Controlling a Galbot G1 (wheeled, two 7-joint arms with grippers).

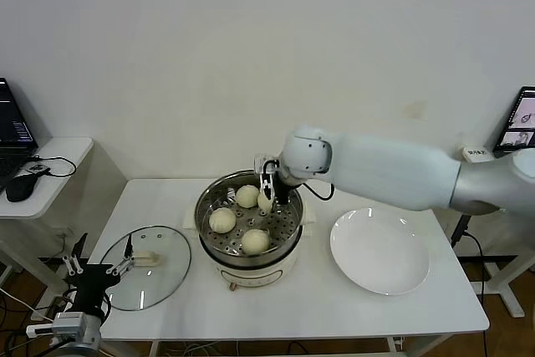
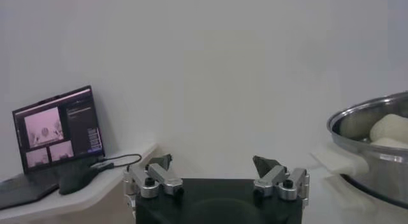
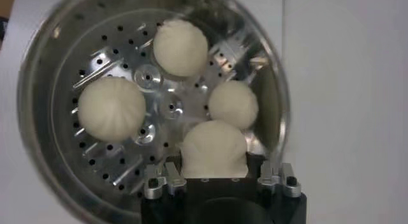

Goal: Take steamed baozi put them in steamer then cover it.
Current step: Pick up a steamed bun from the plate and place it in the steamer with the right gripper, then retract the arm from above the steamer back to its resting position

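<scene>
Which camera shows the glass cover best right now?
Head view: the cover lies whole on the table, left of the steamer, by the open left gripper. Neither wrist view shows it.

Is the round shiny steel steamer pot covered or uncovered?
Uncovered: the steel steamer pot stands open, and the round glass lid lies flat on the white table beside it.

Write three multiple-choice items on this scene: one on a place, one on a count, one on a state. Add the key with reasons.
1. Where does the glass lid lie?
A. on the steamer
B. on the table, left of the steamer
C. on the plate

2. How many buns are in or over the steamer?
A. two
B. three
C. four

3. The white plate is:
A. bare
B. holding buns
C. covered

Key: B, the lid lies flat by the left gripper; C, three lie on the tray, one sits in the right gripper; A, nothing lies on it.
</scene>
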